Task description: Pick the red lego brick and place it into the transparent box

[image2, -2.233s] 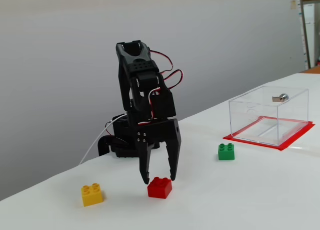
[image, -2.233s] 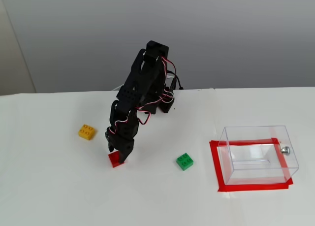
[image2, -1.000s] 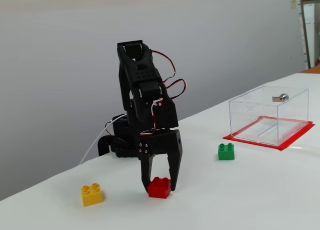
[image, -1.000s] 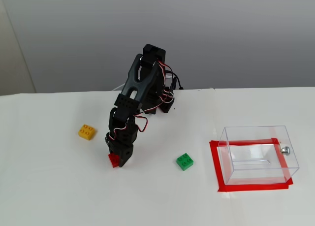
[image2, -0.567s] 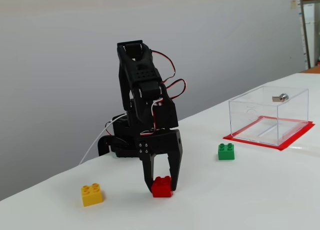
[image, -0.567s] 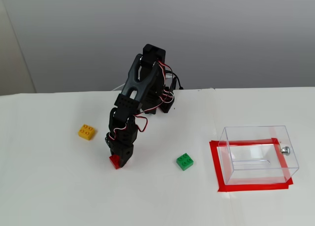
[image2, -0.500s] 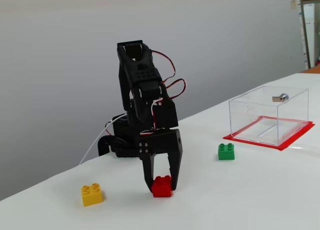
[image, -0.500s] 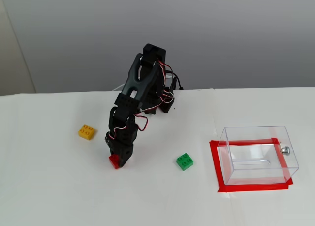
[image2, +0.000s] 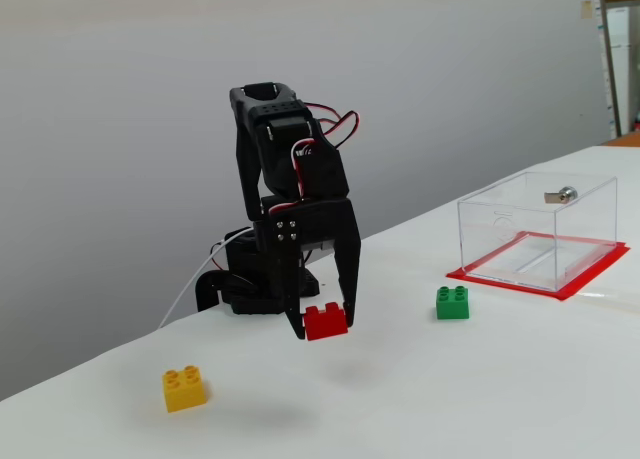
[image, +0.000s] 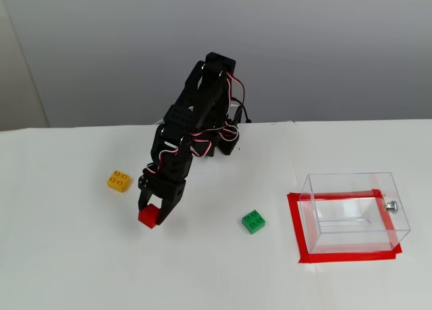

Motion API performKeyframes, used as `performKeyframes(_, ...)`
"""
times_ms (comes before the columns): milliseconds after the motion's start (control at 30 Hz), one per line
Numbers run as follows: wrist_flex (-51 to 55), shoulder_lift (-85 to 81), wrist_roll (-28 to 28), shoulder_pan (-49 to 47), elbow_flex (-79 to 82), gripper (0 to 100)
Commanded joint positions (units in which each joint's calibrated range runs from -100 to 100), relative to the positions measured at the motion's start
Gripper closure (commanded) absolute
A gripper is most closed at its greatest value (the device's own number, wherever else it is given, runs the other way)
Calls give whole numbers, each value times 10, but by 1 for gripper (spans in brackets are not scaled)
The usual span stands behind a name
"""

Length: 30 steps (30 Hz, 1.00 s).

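The black arm (image: 196, 121) stands at the back centre of the white table (image: 67, 256), folded over at its top joint so the forearm slopes down toward the lower left of a fixed view. In another fixed view the arm (image2: 285, 179) rises at mid-frame with the wrist pointing down at a tilt.

The transparent box (image: 354, 212) sits at the right of the frame on a red tape outline (image: 293, 225), with a silver knob (image: 391, 205) on its right wall. It looks empty. From the lower camera the box (image2: 540, 229) appears at the right edge, again with nothing inside.

The gripper (image: 151, 217) is closed narrowly around the red lego brick (image: 148, 217), one finger on each side of it. In the lower view the gripper (image2: 326, 324) holds the brick (image2: 326, 322) clear of the table, with a faint shadow beneath it.

A yellow brick (image: 119, 180) lies to the upper left of the gripper, and a green brick (image: 254, 221) lies between gripper and box, apart from both.
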Motion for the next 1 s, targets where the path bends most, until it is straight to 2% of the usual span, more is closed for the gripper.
performKeyframes(0, 5, -62, 25, -23, -21, 96)
performKeyframes(133, 35, -99, 38, -56, -54, 96)
performKeyframes(500, 244, -108, 38, -222, -266, 97)
performKeyframes(967, 267, -102, 38, -463, -311, 97)
